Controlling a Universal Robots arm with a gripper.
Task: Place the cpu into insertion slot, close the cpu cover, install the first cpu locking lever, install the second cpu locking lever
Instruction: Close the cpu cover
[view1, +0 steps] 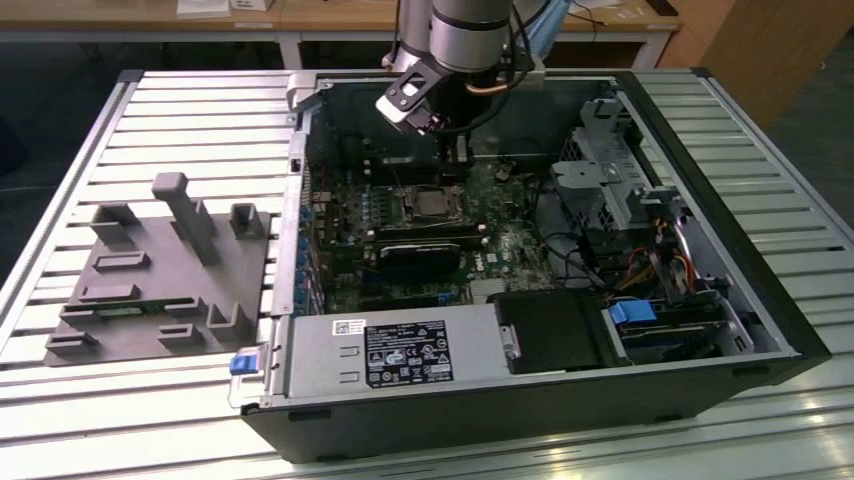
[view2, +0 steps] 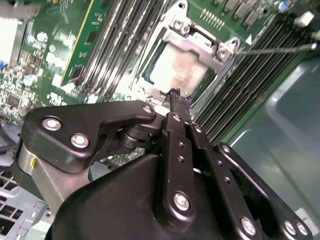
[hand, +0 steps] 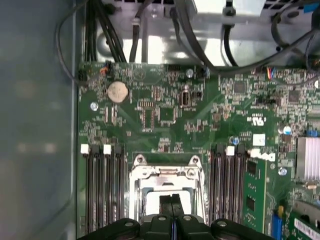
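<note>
The cpu (view2: 176, 69) lies in the insertion slot (view1: 430, 205) on the green motherboard; its silvery top shows through the window of the cpu cover (view2: 200, 46). That silvery frame lies flat over it, as the first wrist view confirms for the cpu cover (hand: 167, 172). From one socket corner a thin metal lever rod (view2: 280, 49) sticks out over the memory slots. My gripper (view2: 175, 97) hangs just above the socket's edge, shut with nothing between its fingers. From outside, the gripper (view1: 454, 150) sits just behind the socket inside the case.
Long black memory slots (hand: 102, 185) flank the socket on both sides. A drive cage (view1: 614, 170) and cables fill the exterior view's right, and a power supply (view1: 400, 355) the front. A grey fixture block (view1: 160, 270) stands outside the case at the left.
</note>
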